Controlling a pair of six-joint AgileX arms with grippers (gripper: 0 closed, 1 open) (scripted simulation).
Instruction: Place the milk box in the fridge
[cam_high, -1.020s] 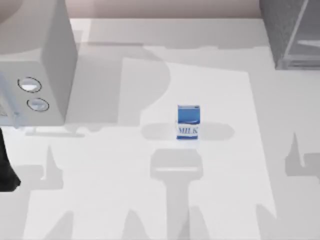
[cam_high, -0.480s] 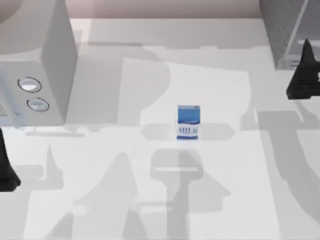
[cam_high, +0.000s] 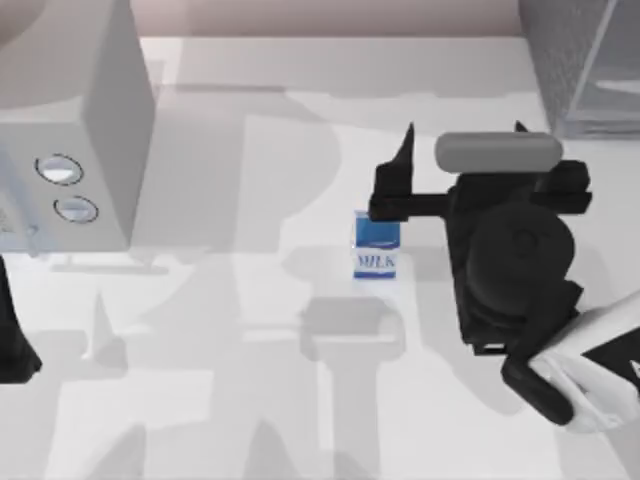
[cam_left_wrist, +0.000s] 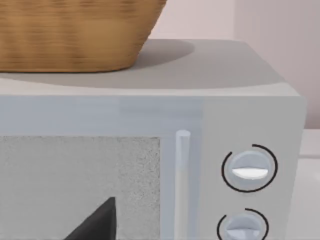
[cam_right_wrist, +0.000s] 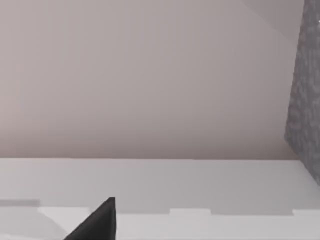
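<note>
Nearest to us in the top view, our right arm reaches in from the lower right corner, its white link leading up to a bulky black wrist. From there the right gripper points toward the far side of the table, with one dark finger standing just above the carton's top edge and the other finger tip showing past a grey cylinder on the wrist. The two fingers are spread wide apart, with nothing between them.

The milk box stands upright near the middle of the table, blue top and white lower half with its lettering facing us. The left-hand finger of the right gripper overlaps its far edge in the top view; we cannot tell whether it touches the carton or merely hangs above it.

At the table's left edge our left arm sits parked as a dark shape; we cannot tell how the left gripper's fingers are set. Its wrist view looks at the microwave, showing the door, handle and two round knobs, with a wicker basket on top.

Farthest off, the fridge occupies the table's far right corner, dark speckled with a pale frame, well apart from the milk box. Its speckled side appears in the right wrist view beside a plain wall.
</note>
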